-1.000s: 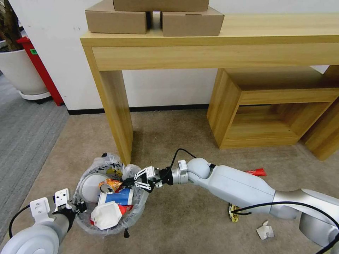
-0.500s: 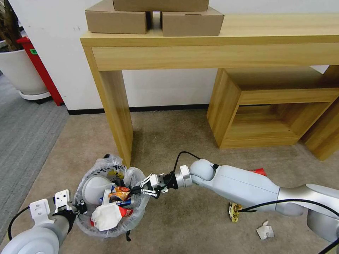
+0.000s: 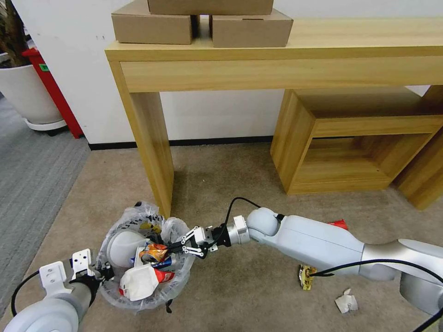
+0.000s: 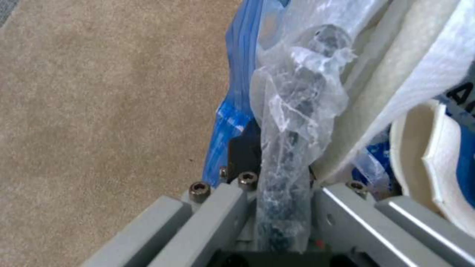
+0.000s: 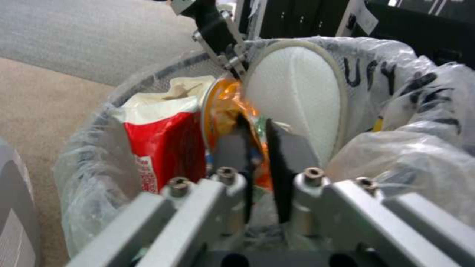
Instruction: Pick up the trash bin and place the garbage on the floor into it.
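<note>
The trash bin (image 3: 110,295), lined with a crinkly plastic bag, hangs just above the beige floor (image 3: 240,295) at the lower left. My left gripper (image 3: 98,273) is shut on its rim (image 4: 289,141), the bagged rim running between the fingers. My right gripper (image 3: 174,247) reaches over the opposite rim and is opening around the orange packet (image 3: 154,252) (image 5: 222,107) inside the bin. Beside the packet lie a white slipper (image 5: 297,92) and a red-and-white carton (image 5: 166,144). Loose garbage lies on the floor: a red wrapper (image 3: 340,224), a yellow packet (image 3: 305,277) and crumpled white paper (image 3: 346,303).
A wooden table leg (image 3: 150,147) stands right behind the bin, under a top carrying cardboard boxes (image 3: 203,23). A low wooden shelf unit (image 3: 350,143) sits to the right. Grey striped carpet (image 3: 32,175), a white planter (image 3: 25,92) and a red object (image 3: 55,92) are at the left.
My right gripper has moved down and drawn back a little toward the bin's rim, lowering the orange packet deeper among the litter. The left gripper and bin shifted only slightly.
</note>
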`<state>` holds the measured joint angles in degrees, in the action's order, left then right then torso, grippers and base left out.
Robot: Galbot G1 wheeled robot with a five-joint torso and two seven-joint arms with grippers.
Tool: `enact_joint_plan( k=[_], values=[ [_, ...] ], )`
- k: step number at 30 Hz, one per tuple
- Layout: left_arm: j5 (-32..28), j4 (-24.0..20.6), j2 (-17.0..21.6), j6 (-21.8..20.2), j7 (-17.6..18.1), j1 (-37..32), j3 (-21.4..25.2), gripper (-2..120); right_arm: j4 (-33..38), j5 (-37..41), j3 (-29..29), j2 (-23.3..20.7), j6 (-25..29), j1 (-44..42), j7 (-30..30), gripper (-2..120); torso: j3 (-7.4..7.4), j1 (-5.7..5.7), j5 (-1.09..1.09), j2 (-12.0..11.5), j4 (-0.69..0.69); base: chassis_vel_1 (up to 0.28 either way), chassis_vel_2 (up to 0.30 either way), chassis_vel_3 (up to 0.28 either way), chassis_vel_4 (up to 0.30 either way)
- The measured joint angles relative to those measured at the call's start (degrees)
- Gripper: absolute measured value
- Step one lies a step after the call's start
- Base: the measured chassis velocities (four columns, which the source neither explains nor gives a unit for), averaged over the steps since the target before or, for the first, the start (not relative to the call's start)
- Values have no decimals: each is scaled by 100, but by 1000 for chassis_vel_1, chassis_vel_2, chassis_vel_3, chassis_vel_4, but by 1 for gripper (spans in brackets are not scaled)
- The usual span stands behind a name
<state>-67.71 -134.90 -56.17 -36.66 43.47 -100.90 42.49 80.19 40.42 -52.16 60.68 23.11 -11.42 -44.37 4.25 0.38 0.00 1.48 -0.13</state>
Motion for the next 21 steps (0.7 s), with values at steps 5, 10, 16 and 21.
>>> enact_joint_plan(
  k=[5,10,16,21],
  values=[
    [14,10,-23,-8,-4,11,-24,0,37,23,19,31,-42,35,101,35,0,0,0,0,0,0,0,0,0],
    [17,40,-22,-13,-5,20,-31,0,40,54,46,5,-27,53,183,53,0,0,0,0,0,0,0,0,0],
    [-107,43,98,-13,8,10,7,0,143,407,447,-69,-20,28,160,76,0,0,0,0,1,0,0,0,0],
    [-157,50,148,-14,24,20,10,0,224,747,937,-216,-30,-21,162,94,0,0,1,0,0,0,0,0,0]
  ],
)
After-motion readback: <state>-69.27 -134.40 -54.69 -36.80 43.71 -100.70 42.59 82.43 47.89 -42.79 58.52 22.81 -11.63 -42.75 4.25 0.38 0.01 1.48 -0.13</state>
